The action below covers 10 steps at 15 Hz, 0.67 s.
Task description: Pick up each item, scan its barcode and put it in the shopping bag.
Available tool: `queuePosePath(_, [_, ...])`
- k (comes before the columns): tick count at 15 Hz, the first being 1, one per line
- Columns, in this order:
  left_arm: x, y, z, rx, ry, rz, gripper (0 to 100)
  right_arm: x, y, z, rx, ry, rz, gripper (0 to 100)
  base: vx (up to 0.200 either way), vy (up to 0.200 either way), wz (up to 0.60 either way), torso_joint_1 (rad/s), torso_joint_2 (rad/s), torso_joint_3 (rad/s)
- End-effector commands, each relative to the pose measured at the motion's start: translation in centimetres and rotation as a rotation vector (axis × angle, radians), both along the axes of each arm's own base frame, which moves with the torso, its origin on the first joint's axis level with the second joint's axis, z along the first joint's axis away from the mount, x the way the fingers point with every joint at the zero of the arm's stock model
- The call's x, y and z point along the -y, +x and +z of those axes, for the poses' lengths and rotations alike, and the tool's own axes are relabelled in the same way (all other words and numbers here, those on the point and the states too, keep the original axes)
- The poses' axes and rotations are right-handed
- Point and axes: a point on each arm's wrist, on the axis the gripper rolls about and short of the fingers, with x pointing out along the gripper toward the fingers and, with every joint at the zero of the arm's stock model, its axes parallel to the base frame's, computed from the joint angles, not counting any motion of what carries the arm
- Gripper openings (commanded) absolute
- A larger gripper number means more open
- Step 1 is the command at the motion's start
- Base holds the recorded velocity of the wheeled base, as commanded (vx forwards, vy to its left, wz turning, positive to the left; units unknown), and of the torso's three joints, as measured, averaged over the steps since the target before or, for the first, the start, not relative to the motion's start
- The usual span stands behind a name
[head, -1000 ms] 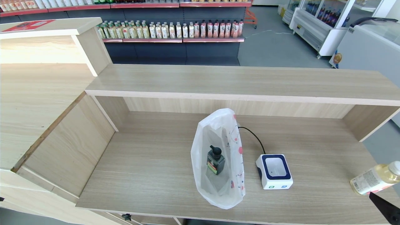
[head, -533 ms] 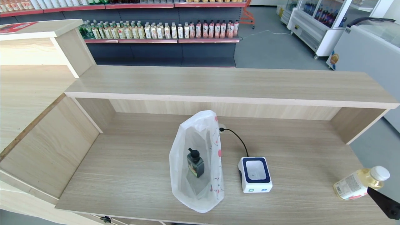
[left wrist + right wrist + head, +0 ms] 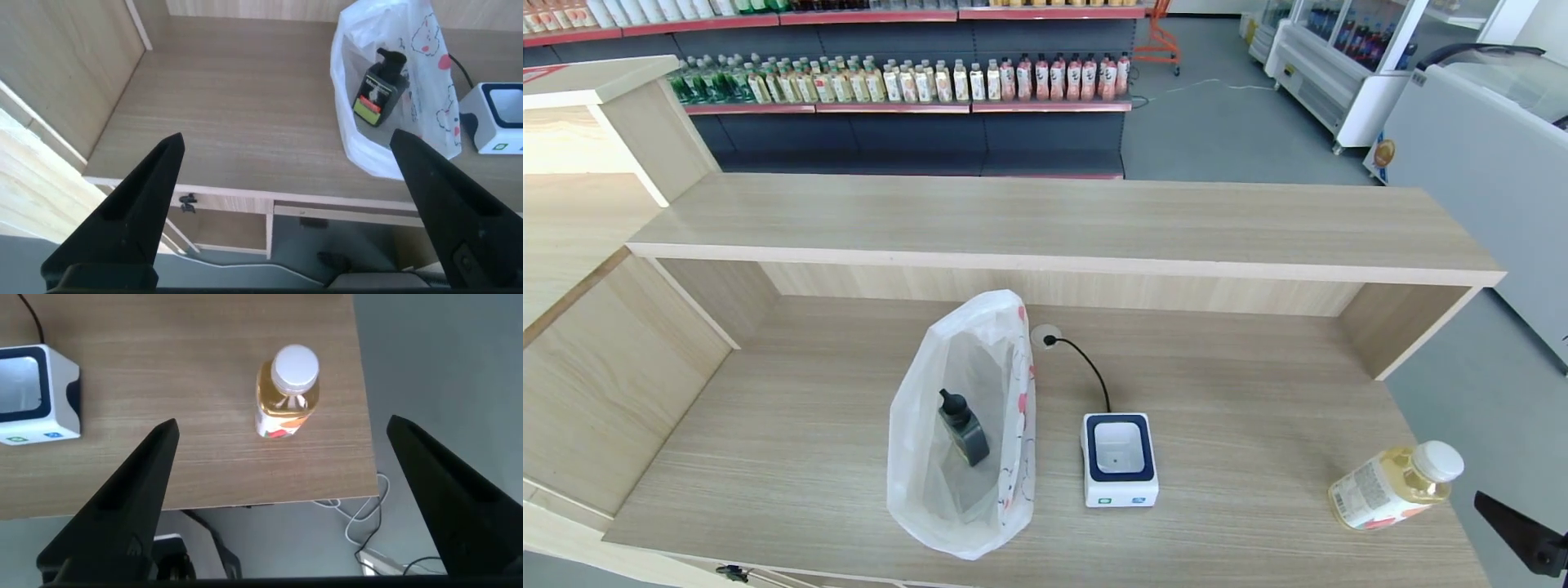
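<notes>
The shopping bag (image 3: 913,465) stands open near the middle of the worktop (image 3: 1241,408), thin white plastic with small red prints, and a dark pump bottle (image 3: 964,429) already sits inside it, tilted. Just beside the bag, to its right, is the white scanner (image 3: 1119,459) with a blue-framed window facing up; its black cable (image 3: 1090,371) runs back to a hole in the worktop. Well apart from both, near the front right corner, a bottle of yellow liquid (image 3: 1392,487) stands upright, white cap on top. The right gripper (image 3: 282,425) hangs above that bottle, its fingers (image 3: 122,506) spread wide, holding nothing and clear of the bottle. The left gripper (image 3: 288,137) hangs over the front edge of the worktop, left of the bag; its fingers (image 3: 131,212) are likewise spread wide and empty
</notes>
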Motion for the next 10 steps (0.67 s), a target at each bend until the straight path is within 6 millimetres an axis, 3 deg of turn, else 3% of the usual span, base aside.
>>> queuePosePath(1, [-0.01, 0.0, -0.01, 0.0, 0.001, 0.0, 100, -0.01, 0.08, -0.05, -0.005, -0.001, 0.001, 100, -0.2, 0.0, 0.0, -0.002, 0.0, -0.002])
queuePosePath(9, [0.0, 0.0, -0.01, 0.0, 0.001, -0.001, 100, -0.03, -0.28, -0.51, -0.049, 0.038, -0.004, 100, -0.2, 0.0, 0.0, 0.005, 0.01, 0.0])
queuePosePath(10, [0.0, 0.0, -0.01, 0.0, -0.001, -0.001, 100, -0.03, -0.32, -0.56, -0.054, 0.039, -0.005, 100, 0.0, 0.0, 0.0, 0.0, 0.0, 0.0])
